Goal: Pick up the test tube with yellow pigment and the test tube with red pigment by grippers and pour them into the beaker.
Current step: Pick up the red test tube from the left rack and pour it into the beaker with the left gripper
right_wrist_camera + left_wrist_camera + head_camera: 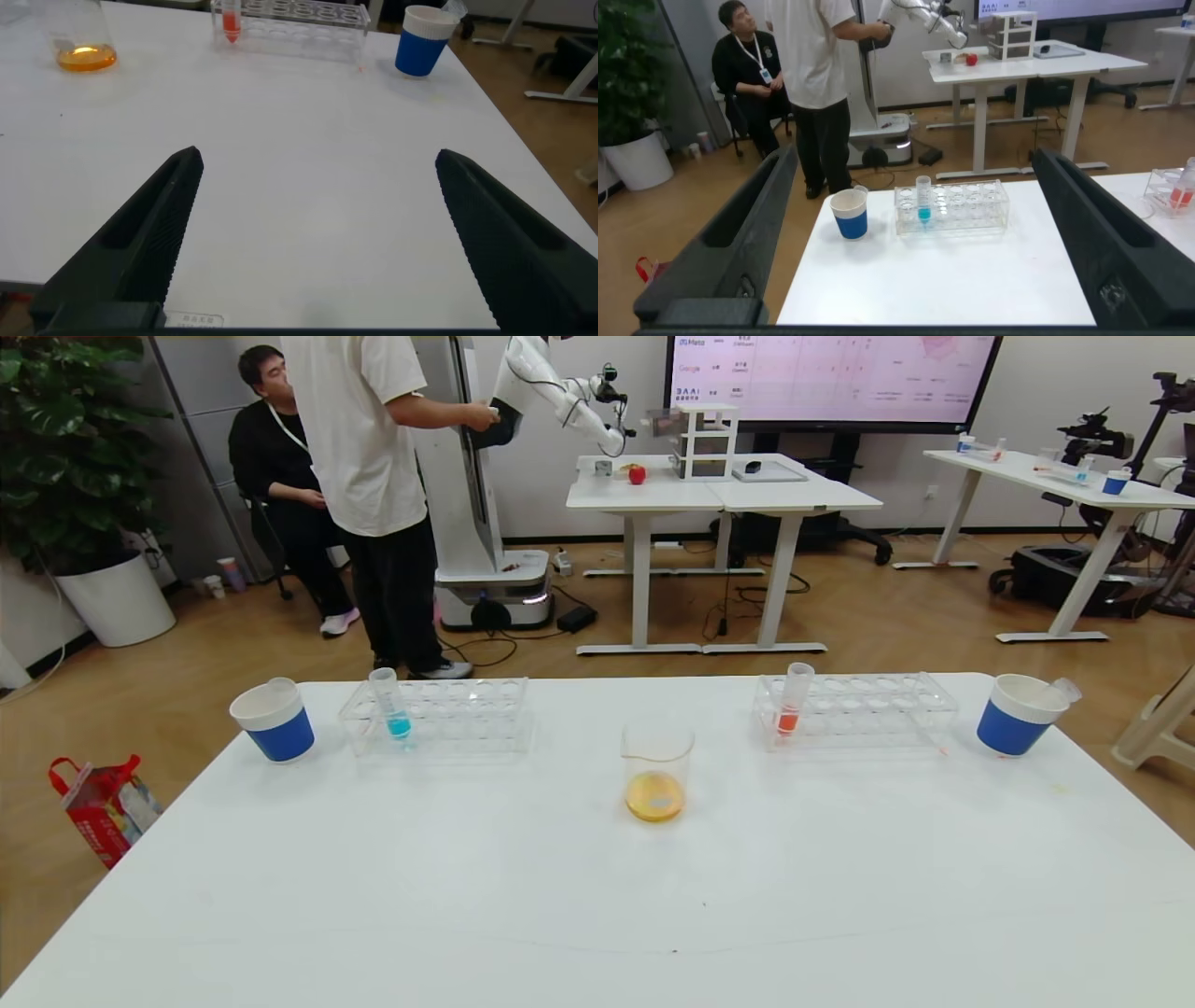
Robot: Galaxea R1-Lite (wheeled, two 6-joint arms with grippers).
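The beaker (657, 767) stands mid-table with a pool of orange liquid in its bottom; it also shows in the right wrist view (84, 42). No tube with yellow or pale red liquid shows. An empty-looking clear tube (281, 688) rests in the left paper cup (274, 721), and another (1064, 690) rests in the right paper cup (1017, 715). Neither gripper shows in the head view. My left gripper (915, 161) is open and empty, held back from the table's left part. My right gripper (320, 157) is open and empty over bare table.
The left clear rack (467, 714) holds a tube with blue liquid (393, 706). The right clear rack (878, 709) holds a tube with orange-red liquid (792, 702). Two people and another robot are beyond the table's far edge.
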